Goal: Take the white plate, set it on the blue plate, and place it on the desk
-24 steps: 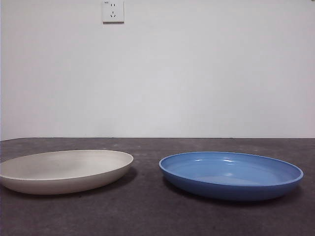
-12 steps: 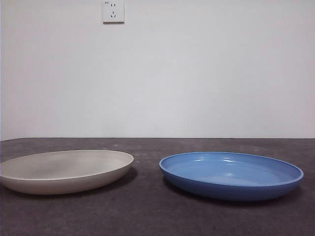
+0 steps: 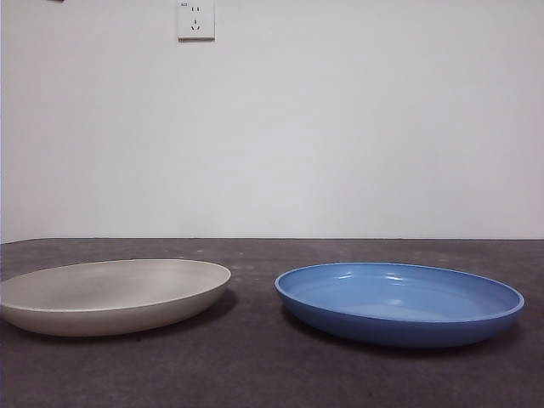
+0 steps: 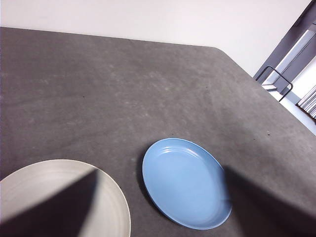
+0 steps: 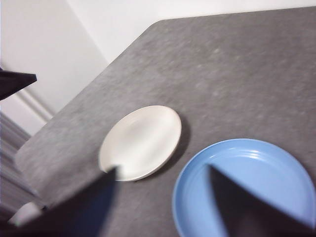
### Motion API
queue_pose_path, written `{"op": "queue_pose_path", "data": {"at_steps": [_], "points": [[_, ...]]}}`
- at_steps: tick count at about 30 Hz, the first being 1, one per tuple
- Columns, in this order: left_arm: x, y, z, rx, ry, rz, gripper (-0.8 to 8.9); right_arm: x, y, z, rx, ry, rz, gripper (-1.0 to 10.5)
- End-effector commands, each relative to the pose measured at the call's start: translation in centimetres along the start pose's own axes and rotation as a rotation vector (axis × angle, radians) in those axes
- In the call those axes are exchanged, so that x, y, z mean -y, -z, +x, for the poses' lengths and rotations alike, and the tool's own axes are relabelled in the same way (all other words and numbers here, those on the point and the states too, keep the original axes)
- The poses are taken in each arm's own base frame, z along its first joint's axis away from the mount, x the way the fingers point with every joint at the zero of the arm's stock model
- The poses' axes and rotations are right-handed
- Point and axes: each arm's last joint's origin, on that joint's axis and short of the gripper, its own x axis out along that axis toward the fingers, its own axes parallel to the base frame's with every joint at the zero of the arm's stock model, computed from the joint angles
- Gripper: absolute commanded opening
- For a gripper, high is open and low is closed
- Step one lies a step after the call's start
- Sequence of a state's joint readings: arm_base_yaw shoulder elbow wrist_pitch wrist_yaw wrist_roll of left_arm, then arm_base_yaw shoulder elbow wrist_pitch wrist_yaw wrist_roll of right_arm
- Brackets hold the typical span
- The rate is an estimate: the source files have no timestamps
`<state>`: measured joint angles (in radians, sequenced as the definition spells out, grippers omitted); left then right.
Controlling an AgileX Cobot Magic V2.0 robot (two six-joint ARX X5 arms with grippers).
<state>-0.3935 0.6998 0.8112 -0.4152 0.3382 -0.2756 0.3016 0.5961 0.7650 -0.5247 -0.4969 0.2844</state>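
The white plate [image 3: 115, 296] lies on the left of the desk [image 3: 255, 374], and the blue plate [image 3: 399, 302] lies to its right with a small gap between them. Both sit flat and hold nothing. In the left wrist view, my left gripper [image 4: 160, 168] hangs high above the table, open and holding nothing, over the white plate [image 4: 59, 197] and the blue plate [image 4: 185, 182]. My right gripper [image 5: 163, 167] is also high up and open, with the white plate [image 5: 143, 140] and blue plate [image 5: 247, 187] below it. That view is blurred.
A wall socket [image 3: 195, 19] is on the white wall behind the desk. The desk's rounded corners and edges show in both wrist views. A dark object [image 5: 15, 81] juts in at the side of the right wrist view.
The two plates have not moved. A tiny dark tip now shows at the top left edge of the front view.
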Motion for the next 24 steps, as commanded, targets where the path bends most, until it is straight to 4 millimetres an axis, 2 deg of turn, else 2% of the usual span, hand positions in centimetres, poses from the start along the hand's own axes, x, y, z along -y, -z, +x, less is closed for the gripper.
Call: {"op": "queue_pose_path", "data": {"at_steps": [1,8,14,20,24], "points": [[0.3,-0.6,-0.2,0.022,0.015,0.016,6.59,-0.2,-0.4,-0.1,0.021,0.006,-0.023,5.9],[0.3,-0.4,-0.3,0.006,0.011,0.001,6.58,-0.2,-0.4,-0.1,0.024,0.015,-0.022,5.9],[0.3,-0.5,-0.9,-0.089,-0.032,-0.043,6.49,-0.2,-0.2,-0.1,-0.002,-0.013,0.008,5.9],[-0.6,-2.8,-1.3,-0.199,-0.156,-0.088,6.49,-0.4,-0.1,-0.1,-0.025,-0.07,0.056,5.9],[-2.5,-4.4,-0.2,-0.302,-0.229,-0.118,6.49,-0.4,-0.1,-0.1,-0.033,-0.094,0.07,5.9]]}}
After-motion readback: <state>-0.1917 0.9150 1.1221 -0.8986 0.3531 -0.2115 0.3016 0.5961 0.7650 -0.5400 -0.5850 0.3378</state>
